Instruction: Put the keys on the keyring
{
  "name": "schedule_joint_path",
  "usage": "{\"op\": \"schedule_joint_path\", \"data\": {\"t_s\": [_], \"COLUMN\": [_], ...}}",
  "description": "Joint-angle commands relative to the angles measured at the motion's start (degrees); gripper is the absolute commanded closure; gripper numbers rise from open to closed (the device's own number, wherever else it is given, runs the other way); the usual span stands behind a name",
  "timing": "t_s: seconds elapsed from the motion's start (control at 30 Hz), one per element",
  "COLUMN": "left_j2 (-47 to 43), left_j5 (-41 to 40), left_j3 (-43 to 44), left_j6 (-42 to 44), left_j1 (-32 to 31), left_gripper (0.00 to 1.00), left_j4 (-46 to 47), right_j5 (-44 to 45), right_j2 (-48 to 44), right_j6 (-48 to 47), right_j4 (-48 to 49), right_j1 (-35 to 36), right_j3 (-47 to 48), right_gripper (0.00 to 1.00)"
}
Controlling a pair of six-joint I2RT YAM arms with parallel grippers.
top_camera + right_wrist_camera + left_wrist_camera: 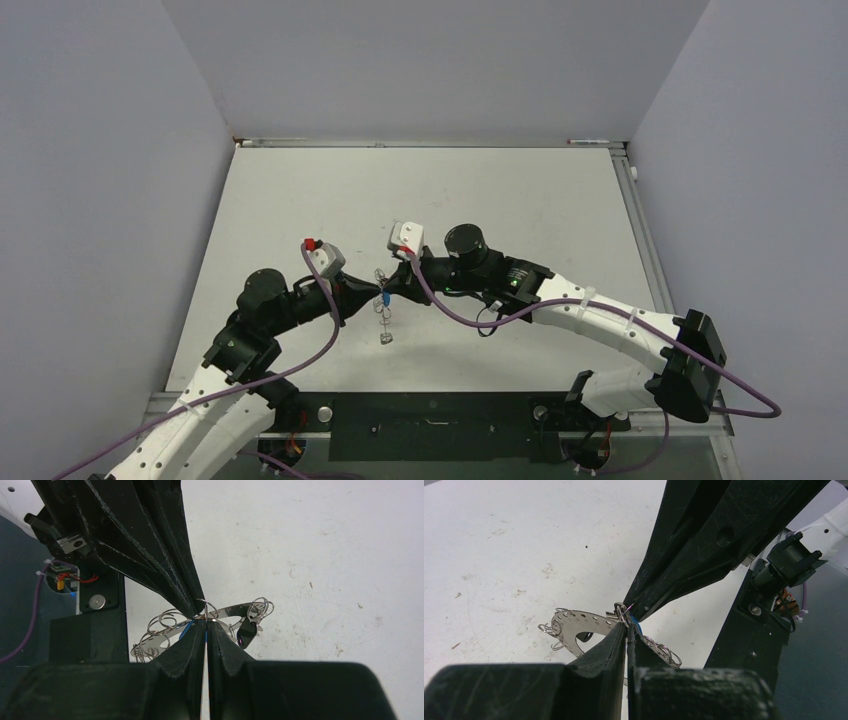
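Keyring [574, 625] between left pincer [627, 632], right pincer [206, 627]

Two arms are catalogued. Left arm [215, 395]: raised from the near left base, elbow bent, forearm directed right toward mid-scene. Left gripper [376, 297]: held roughly level, jaws pressed together on the keyring [574, 625]. Right arm [600, 322]: extended from the near right base, forearm directed left. Right gripper [394, 284]: set tip to tip against the left one, jaws likewise closed, seemingly on a wire loop of the same ring, though the pinch is partly hidden. Both wrists are held aloft.
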Motion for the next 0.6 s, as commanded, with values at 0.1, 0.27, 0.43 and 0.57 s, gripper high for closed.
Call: {"op": "schedule_joint_path", "data": {"t_s": [0.1, 0.27, 0.43, 0.57], "left_j2": [-0.6, -0.7, -0.7, -0.7], "left_j5": [1.2, 1.2, 1.2, 1.1], "left_j3": [1.1, 1.1, 1.1, 1.1], "left_j6": [-0.1, -0.1, -0.1, -0.1], "left_j1": [-0.3, -0.3, -0.3, -0.3], "left_gripper": [1.0, 1.0, 1.0, 1.0], "left_j4": [4.4, 4.4, 4.4, 4.4], "right_j5": [1.5, 0.9, -0.2, -0.9], "right_j2": [-2.1, -2.0, -1.7, -1.6], "right_j6": [1.0, 2.2, 3.3, 3.8], "right_j4": [4.7, 4.7, 4.7, 4.7], "right_j1": [-0.2, -1.6, -2.9, -3.9], "right_j3": [1.3, 0.4, -0.1, -0.6], "right_gripper": [0.95, 0.95, 0.95, 0.95]}}
